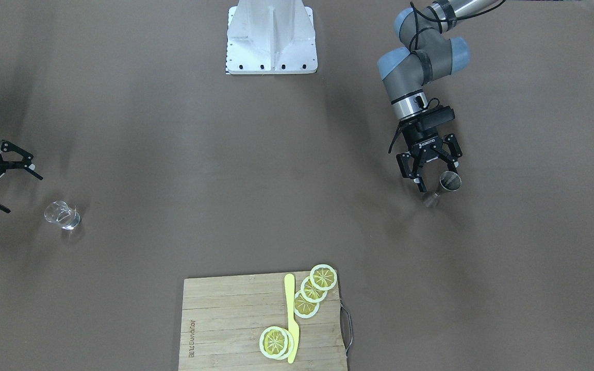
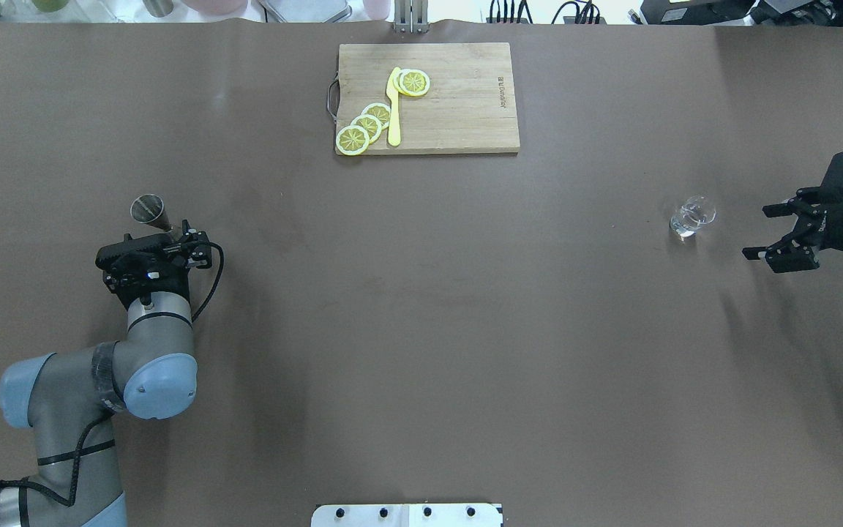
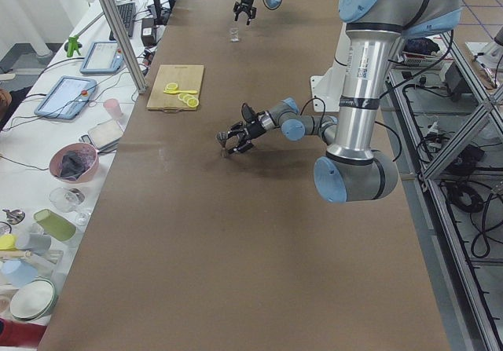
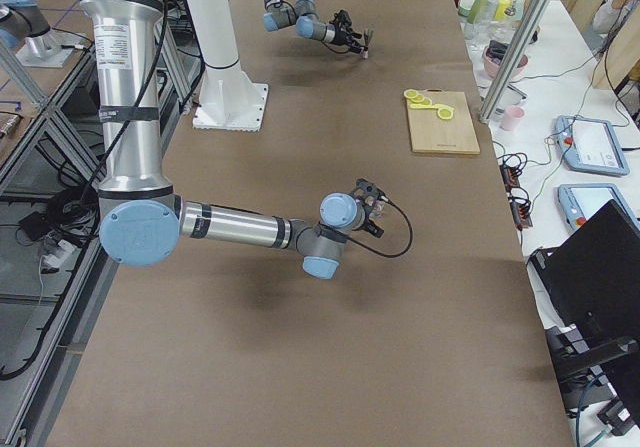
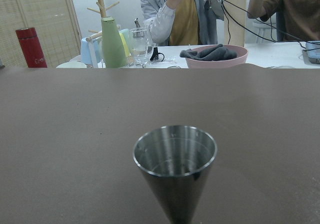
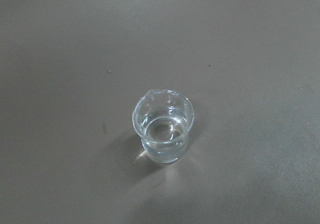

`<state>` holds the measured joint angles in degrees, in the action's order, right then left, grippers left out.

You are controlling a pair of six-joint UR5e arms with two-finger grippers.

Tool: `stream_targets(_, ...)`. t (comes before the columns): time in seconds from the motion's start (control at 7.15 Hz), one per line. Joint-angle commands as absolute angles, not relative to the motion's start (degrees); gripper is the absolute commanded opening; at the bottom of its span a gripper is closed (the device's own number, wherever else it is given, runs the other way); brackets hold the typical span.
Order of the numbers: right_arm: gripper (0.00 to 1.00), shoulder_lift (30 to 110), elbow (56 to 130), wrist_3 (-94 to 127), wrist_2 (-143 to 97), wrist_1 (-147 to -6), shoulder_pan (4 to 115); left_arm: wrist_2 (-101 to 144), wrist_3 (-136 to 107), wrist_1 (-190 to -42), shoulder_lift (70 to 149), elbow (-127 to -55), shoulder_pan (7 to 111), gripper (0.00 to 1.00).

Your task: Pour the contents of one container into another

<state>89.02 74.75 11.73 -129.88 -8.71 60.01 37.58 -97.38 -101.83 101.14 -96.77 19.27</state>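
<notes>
step: reach to grasp | left gripper [image 1: 437, 175]: jaws wide, steel jigger [image 1: 449, 181] upright at its fingertips, seemingly unpinched | right gripper [image 2: 758, 233]: spread wide, empty, near the upright glass tumbler [image 2: 692, 217] | advice: approach level, straddle the tumbler low, close gently to avoid tipping it.

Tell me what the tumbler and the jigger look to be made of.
The tumbler looks like clear glass: see-through walls, thick base, bright glints. The jigger looks like metal, probably steel, with a brushed grey finish and dull reflections inside its cup.
</notes>
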Motion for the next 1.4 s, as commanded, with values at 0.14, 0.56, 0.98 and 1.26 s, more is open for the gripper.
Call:
stream_targets(0.14,1.0,88.51,74.88,10.47,-130.34,-7.91,59.85,37.53,-97.56,-101.86,101.6,-95.63,19.42,0.89)
stream_targets(0.56,1.0,87.55,75.85,10.46,-129.9,-8.17,59.85,31.56,-100.89,-101.86,102.3,-94.4,19.34,0.88)
stream_targets(0.98,1.0,85.88,76.02,10.11,-126.67,-8.17,60.12,31.46,-103.09,-101.86,104.5,-91.5,19.34,0.88)
stream_targets(1.26,1.0,84.29,75.41,10.11,-124.03,-8.09,59.51,31.46,-107.12,-101.78,104.33,-90.53,19.25,0.83)
